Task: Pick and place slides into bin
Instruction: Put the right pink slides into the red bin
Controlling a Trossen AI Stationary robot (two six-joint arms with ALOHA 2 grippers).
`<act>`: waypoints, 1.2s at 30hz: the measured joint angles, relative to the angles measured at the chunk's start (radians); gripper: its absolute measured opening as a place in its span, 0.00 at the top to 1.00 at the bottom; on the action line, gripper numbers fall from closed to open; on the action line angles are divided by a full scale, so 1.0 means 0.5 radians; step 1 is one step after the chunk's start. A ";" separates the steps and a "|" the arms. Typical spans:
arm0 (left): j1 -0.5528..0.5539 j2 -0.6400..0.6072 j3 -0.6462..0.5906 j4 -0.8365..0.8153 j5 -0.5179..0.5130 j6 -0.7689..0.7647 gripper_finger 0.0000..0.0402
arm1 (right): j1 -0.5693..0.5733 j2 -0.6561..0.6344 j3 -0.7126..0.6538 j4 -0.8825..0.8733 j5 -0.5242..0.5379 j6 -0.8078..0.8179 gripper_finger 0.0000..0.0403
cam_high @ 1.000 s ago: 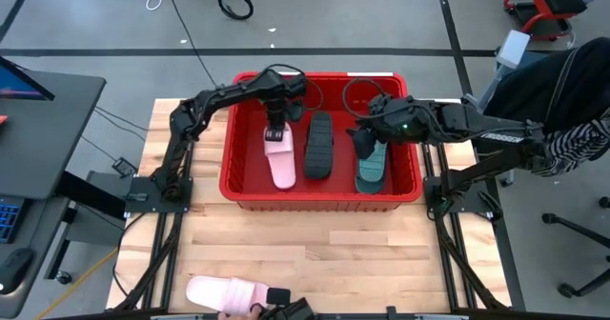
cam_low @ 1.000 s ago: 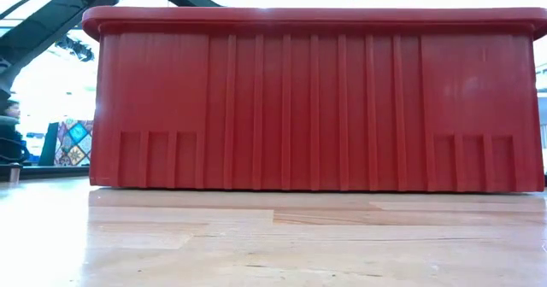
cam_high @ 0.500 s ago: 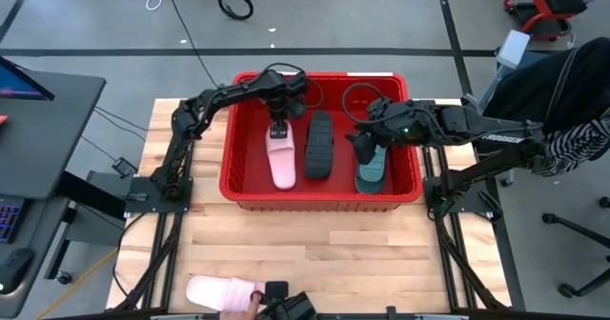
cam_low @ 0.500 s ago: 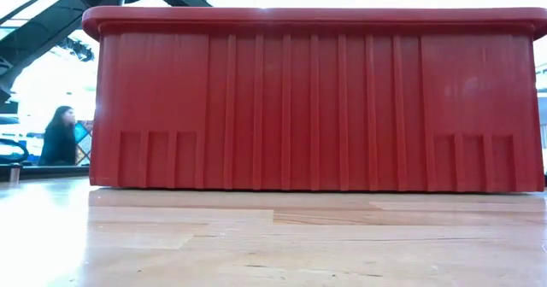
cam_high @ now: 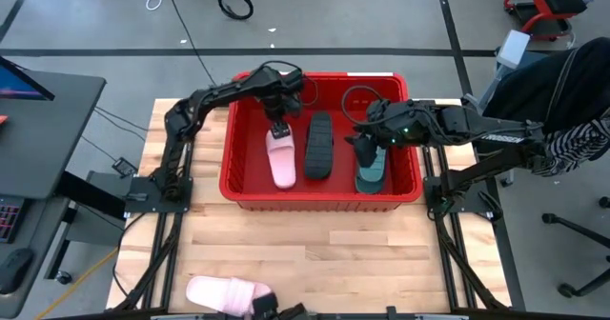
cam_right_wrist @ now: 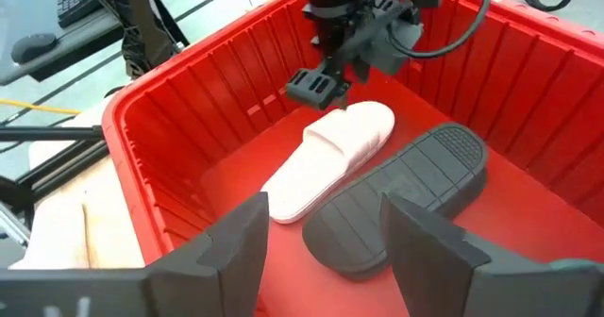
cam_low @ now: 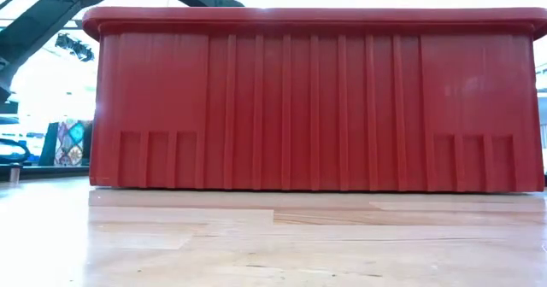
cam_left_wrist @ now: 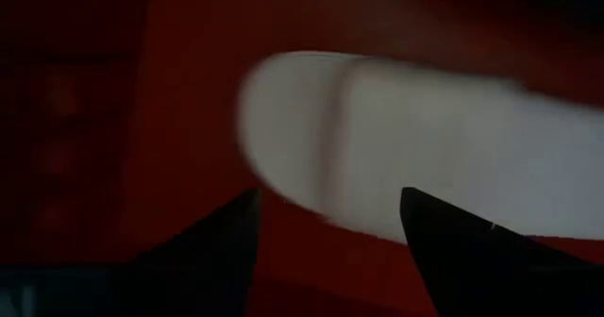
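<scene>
Three slides down in the large red slotted plastic bin (cam_high: 229, 168), lying side by side. Leftmost: pale pink-white foam slide (cam_high: 280, 160), strap up. Middle: black foam slide (cam_high: 318, 145), sole up, tread showing. Rightmost: teal green foam slide (cam_high: 372, 170), partly under the right arm. One more pale pink-white foam slide (cam_high: 221, 293) left out on the wooden surface (cam_high: 334, 244), near the front edge, well apart from the bin. Task judged mostly done; at least that one slide to go.

Left end effector (cam_right_wrist: 319, 87) poised over the far end of the binned pink slide, fingers parted, holding nothing; contact not clear. Right end effector (cam_right_wrist: 326, 225) over the teal slide inside the bin, fingers spread wide, empty.
</scene>
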 joint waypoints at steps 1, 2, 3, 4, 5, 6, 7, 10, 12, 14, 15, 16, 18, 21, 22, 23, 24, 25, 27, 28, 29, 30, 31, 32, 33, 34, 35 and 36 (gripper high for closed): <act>-0.018 -0.020 0.002 -0.023 0.071 -0.117 0.37 | 0.000 0.000 0.000 0.000 -0.002 -0.013 0.48; -0.039 -0.039 0.004 -0.029 0.155 -0.239 0.38 | 0.000 0.000 0.000 0.000 -0.003 -0.027 0.48; -0.063 -0.050 0.004 -0.042 0.253 -0.347 0.38 | -0.001 0.000 0.000 0.000 -0.003 -0.038 0.48; -0.093 -0.053 0.004 -0.058 0.338 -0.426 0.39 | -0.001 0.000 0.000 -0.001 -0.005 -0.044 0.48; -0.123 -0.053 0.004 -0.060 0.406 -0.483 0.40 | -0.001 -0.001 0.000 -0.001 -0.005 -0.048 0.48; -0.156 -0.052 0.004 -0.066 0.453 -0.539 0.41 | -0.001 0.000 0.000 -0.001 -0.004 -0.055 0.48; -0.190 -0.051 0.004 -0.086 0.467 -0.598 0.42 | -0.001 -0.001 0.000 -0.002 -0.005 -0.059 0.48; -0.283 -0.041 0.004 -0.101 0.471 -0.803 0.46 | -0.002 -0.001 0.000 -0.004 -0.005 -0.075 0.48; -0.323 -0.031 0.000 -0.114 0.470 -0.898 0.49 | -0.002 -0.001 0.000 -0.005 -0.005 -0.076 0.48; -0.337 -0.032 0.001 -0.105 0.470 -0.960 0.52 | -0.001 -0.001 0.000 -0.005 -0.013 -0.077 0.48; -0.336 -0.033 0.001 -0.105 0.469 -0.980 0.54 | -0.002 -0.001 0.000 -0.006 -0.026 -0.078 0.48; -0.334 -0.033 -0.004 -0.103 0.468 -1.001 0.56 | -0.002 -0.001 0.000 -0.006 -0.041 -0.078 0.48; -0.319 -0.034 -0.059 -0.067 0.468 -1.040 0.59 | 0.001 -0.001 0.000 -0.007 -0.064 -0.078 0.48; -0.287 -0.034 -0.202 -0.067 0.471 -1.087 0.63 | 0.026 -0.001 0.000 -0.007 -0.071 -0.091 0.48; -0.273 -0.034 -0.259 -0.040 0.471 -1.103 0.64 | 0.034 -0.001 0.000 -0.007 -0.071 -0.098 0.48; -0.262 -0.034 -0.312 0.006 0.469 -1.135 0.64 | 0.041 -0.001 0.000 -0.007 -0.068 -0.104 0.48; -0.248 -0.033 -0.359 0.054 0.462 -1.163 0.65 | 0.051 -0.001 0.000 -0.007 -0.060 -0.104 0.48; -0.237 -0.032 -0.393 0.089 0.448 -1.193 0.65 | 0.056 -0.001 0.000 -0.007 -0.052 -0.106 0.48; -0.224 -0.033 -0.435 0.169 0.433 -1.252 0.64 | 0.063 -0.001 0.000 -0.006 -0.043 -0.108 0.48; -0.219 -0.033 -0.445 0.203 0.419 -1.280 0.63 | 0.063 -0.001 0.000 -0.006 -0.038 -0.108 0.48; -0.216 -0.033 -0.447 0.223 0.400 -1.293 0.63 | 0.063 -0.001 0.000 -0.006 -0.037 -0.108 0.48; -0.216 -0.033 -0.448 0.235 0.376 -1.307 0.62 | 0.063 -0.001 0.000 -0.006 -0.037 -0.107 0.48; -0.216 -0.034 -0.448 0.249 0.346 -1.330 0.62 | 0.063 -0.001 0.000 -0.006 -0.037 -0.108 0.48; -0.216 -0.034 -0.448 0.257 0.311 -1.336 0.62 | 0.063 -0.001 0.000 -0.006 -0.036 -0.107 0.48; -0.212 -0.034 -0.448 0.254 0.291 -1.336 0.62 | 0.063 -0.001 0.000 -0.006 -0.036 -0.107 0.48; -0.203 -0.034 -0.448 0.245 0.288 -1.335 0.61 | 0.063 -0.001 0.000 -0.006 -0.036 -0.100 0.48; -0.191 -0.034 -0.448 0.234 0.288 -1.336 0.61 | 0.063 -0.001 0.000 -0.006 -0.037 -0.094 0.48; -0.176 -0.034 -0.447 0.217 0.287 -1.335 0.62 | 0.063 -0.001 0.000 -0.006 -0.036 -0.094 0.48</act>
